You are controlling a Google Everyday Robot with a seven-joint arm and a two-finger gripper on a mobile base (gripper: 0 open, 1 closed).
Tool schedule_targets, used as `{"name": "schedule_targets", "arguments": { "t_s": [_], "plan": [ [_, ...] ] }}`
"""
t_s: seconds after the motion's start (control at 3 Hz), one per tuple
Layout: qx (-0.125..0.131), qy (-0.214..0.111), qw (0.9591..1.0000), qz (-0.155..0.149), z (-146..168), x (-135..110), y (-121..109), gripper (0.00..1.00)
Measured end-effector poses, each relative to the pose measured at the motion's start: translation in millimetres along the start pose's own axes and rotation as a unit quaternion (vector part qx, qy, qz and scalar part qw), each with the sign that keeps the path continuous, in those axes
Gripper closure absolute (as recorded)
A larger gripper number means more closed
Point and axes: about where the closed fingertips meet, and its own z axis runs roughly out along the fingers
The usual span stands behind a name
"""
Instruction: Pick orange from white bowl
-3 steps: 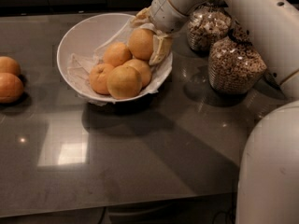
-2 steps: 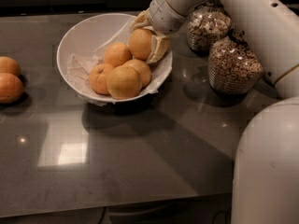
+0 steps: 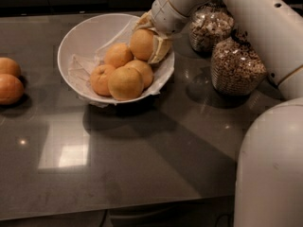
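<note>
Camera view looks down on a dark grey table [image 3: 142, 169] with the white bowl [image 3: 90, 32] towards the back left, its crinkled paper lining [image 3: 78, 72] spilling over the near rim. The gripper [image 3: 150, 36] sits inside the bowl at its back right edge, closing around the orange [image 3: 141, 45]: one cream finger [image 3: 161, 50] lies against the fruit's right side, while the other shows only as a sliver at the top left, mostly hidden behind the fruit. That orange rests above four other oranges [image 3: 125, 83] piled in the bowl, and its underside is hidden by them, so whether it touches them cannot be told. The white arm [image 3: 265, 27] runs off the top right corner. It covers the tops of two glass cereal jars [image 3: 235, 67] standing just right of the bowl. Two loose oranges [image 3: 9, 88] lie at the left edge, partly cut off. The robot's body [image 3: 270, 169] fills the lower right corner.
</note>
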Motion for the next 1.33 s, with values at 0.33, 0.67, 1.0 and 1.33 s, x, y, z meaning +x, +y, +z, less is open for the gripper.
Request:
{"name": "schedule_targets", "arguments": {
  "t_s": [0.33, 0.67, 1.0, 1.33],
  "plan": [
    [0.0, 0.0, 1.0, 0.0, 1, 0, 0, 0.98],
    [0.011, -0.005, 0.9998, 0.014, -4, -1, -1, 1.0],
    [0.023, 0.002, 0.9996, 0.018, -20, -9, -6, 1.0],
    [0.036, 0.009, 0.9991, 0.021, -40, -15, -11, 1.0]
  ]
}}
